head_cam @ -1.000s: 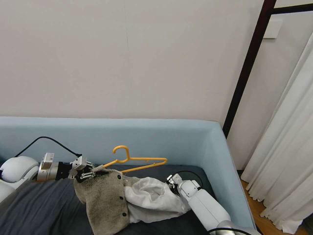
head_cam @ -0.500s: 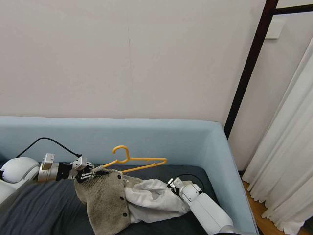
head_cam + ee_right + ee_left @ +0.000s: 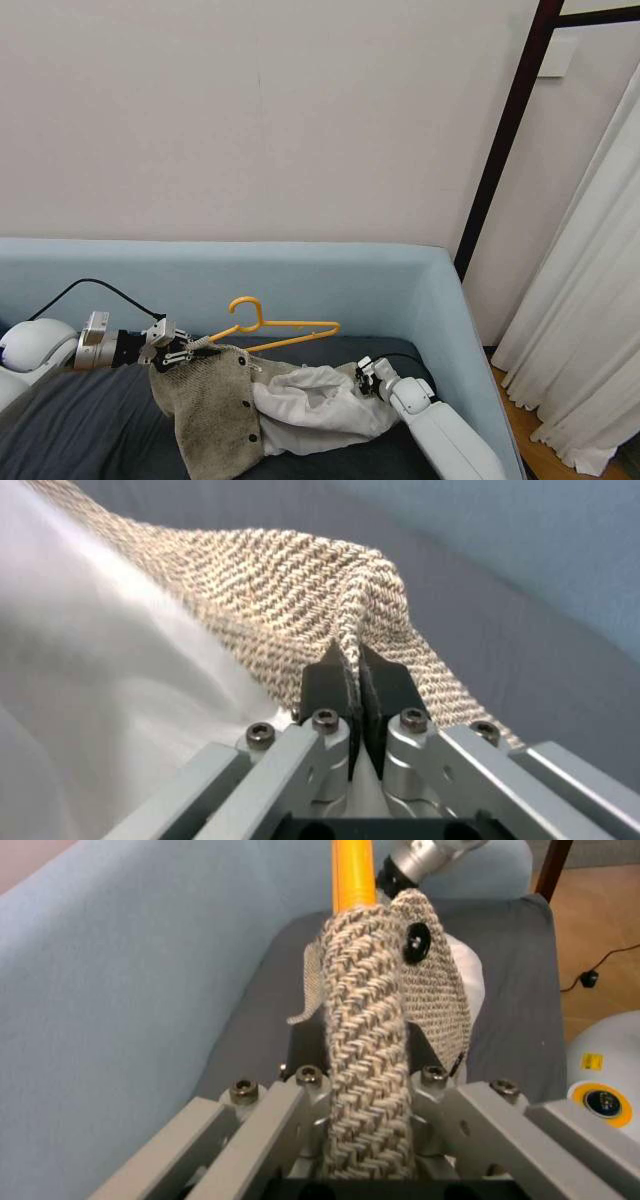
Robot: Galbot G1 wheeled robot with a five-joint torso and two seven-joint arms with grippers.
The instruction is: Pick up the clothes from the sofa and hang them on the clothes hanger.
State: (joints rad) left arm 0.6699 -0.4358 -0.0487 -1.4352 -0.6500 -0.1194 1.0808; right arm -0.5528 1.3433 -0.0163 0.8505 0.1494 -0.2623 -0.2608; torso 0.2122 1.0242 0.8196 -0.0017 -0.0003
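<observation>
A beige knitted cardigan (image 3: 215, 405) with dark buttons and a white lining (image 3: 315, 405) hangs low over the dark sofa seat (image 3: 80, 430). An orange hanger (image 3: 275, 333) has its left end inside the cardigan's left shoulder, its hook up. My left gripper (image 3: 172, 350) is shut on the cardigan's left shoulder; the left wrist view shows the knit (image 3: 368, 1057) clamped between the fingers, the hanger bar (image 3: 354, 874) beyond. My right gripper (image 3: 366, 372) is shut on the garment's right end, pinching a fold of knit (image 3: 345, 592) between its dark pads.
The sofa's pale blue back (image 3: 300, 280) and right arm (image 3: 470, 360) wall in the seat. A black rack post (image 3: 505, 140) rises at the right, with white curtains (image 3: 590, 330) and wood floor beyond. A black cable (image 3: 90, 290) loops from my left arm.
My right gripper has closed on its end of the cardigan and risen a little. The left gripper has held still.
</observation>
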